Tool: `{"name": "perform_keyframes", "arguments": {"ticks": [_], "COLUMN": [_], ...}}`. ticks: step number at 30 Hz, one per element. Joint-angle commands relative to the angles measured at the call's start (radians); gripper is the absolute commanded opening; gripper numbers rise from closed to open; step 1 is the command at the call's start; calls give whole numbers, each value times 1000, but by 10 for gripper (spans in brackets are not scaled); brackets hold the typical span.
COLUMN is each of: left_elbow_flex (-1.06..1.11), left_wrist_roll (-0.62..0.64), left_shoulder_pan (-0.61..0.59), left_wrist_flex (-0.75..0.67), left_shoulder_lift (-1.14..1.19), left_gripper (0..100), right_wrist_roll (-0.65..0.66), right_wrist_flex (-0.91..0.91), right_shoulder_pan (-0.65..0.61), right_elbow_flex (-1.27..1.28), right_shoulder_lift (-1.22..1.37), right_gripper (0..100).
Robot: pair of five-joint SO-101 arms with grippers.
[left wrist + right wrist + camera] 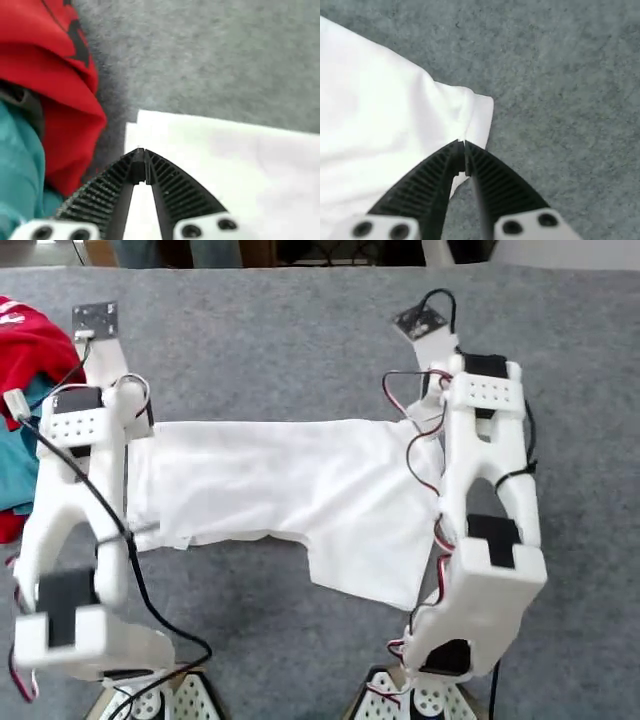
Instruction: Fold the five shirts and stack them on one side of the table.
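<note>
White shirt (290, 490) lying spread flat across the middle of the grey counter (250, 340) between both arms, left gripper (140, 167) above its edge with fingers (112, 187) pressed together beside the red and teal clothes (25, 350), right gripper (461, 146) above the opposite edge likewise.

I see the table (280, 340) covered in grey, felt-like fabric, evenly lit. Past its far edge I make out brown wooden furniture (100, 250) and something white (560, 250) in the corner.
</note>
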Motion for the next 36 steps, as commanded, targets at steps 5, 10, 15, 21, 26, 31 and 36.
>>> {"name": "perform_keyframes", "arguments": {"ticks": [5,10,15,21,26,31,36], "left_elbow_flex": [426,673,710,697,691,616,414], "left_wrist_roll": [-5,0,-9,-118,-187,-189,-109], "left_shoulder_pan": [59,64,47,-82,-173,-87,82], "left_wrist_flex": [-34,-169,-127,-107,-104,-103,3], "left_shoulder_lift": [-321,-385,-325,-227,-210,-212,-212], "left_gripper": [28,28,28,28,28,28,29], "right_wrist_roll": [3,6,14,60,68,95,89], "right_wrist_flex": [-161,-270,-288,-229,-213,-203,-141], "right_shoulder_pan": [51,52,68,77,106,103,106], "right_elbow_flex": [77,105,28,-108,-137,-136,-159], "right_shoulder_lift": [-31,64,159,297,325,326,262], "right_gripper": [15,15,17,15,15,15,15]}}
